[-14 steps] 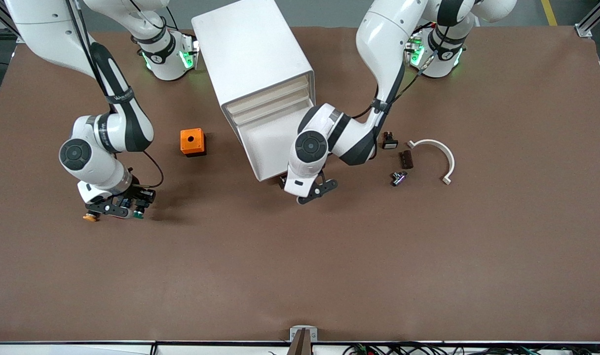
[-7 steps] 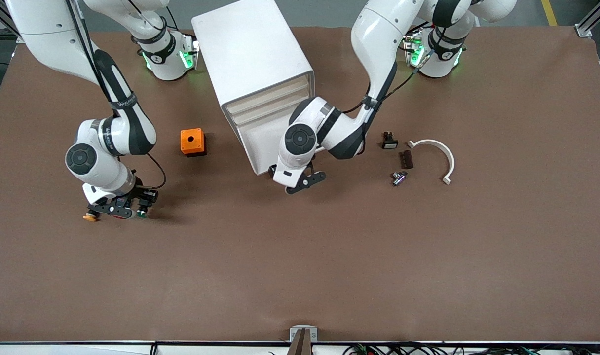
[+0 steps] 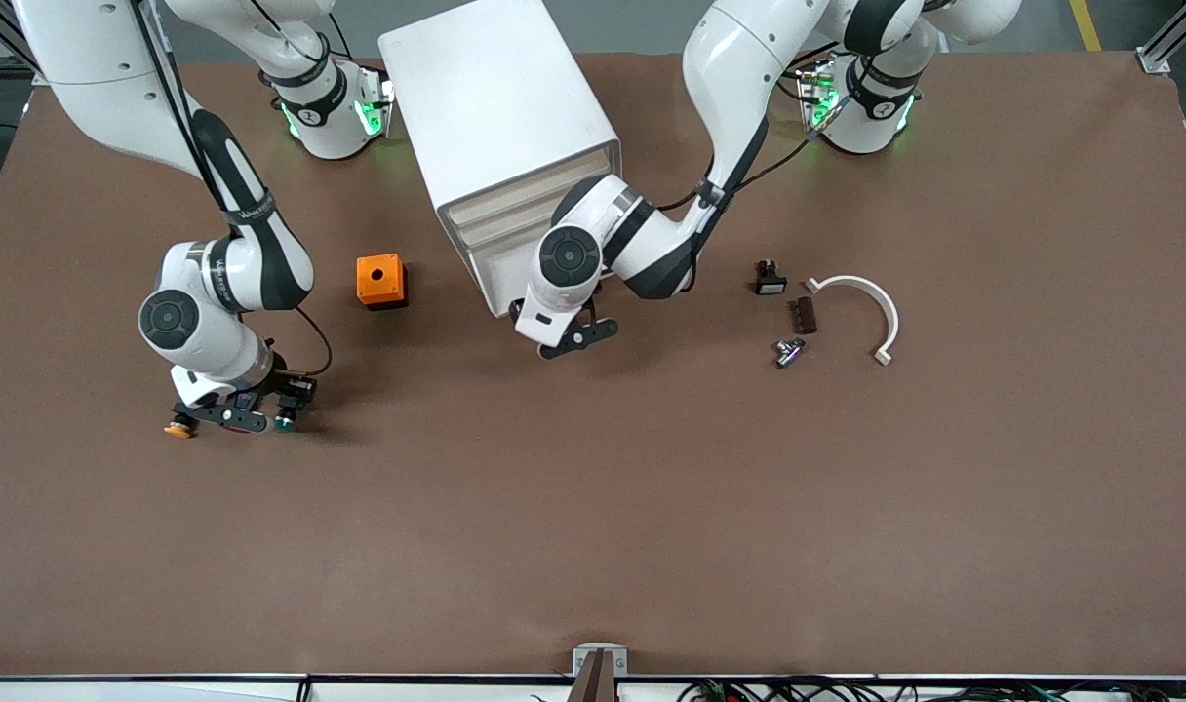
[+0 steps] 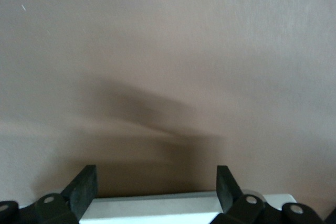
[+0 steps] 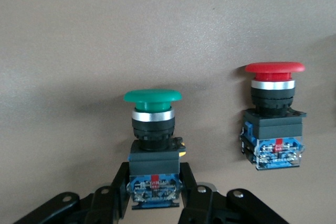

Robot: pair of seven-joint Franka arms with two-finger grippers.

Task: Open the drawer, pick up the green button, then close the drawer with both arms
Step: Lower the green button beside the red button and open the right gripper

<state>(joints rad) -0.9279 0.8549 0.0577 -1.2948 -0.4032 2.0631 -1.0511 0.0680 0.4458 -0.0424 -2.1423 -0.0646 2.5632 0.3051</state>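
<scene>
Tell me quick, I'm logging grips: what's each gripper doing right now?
Left gripper: open, holding nothing, at the drawer front.
Right gripper: shut on the green button, low over the table beside the red button.

The front view looks down from high across the desk, facing both arm bases. The left wrist view sits close above the drawer's front edge. The right wrist view is close on the green button, seen tiny in the front view.
</scene>
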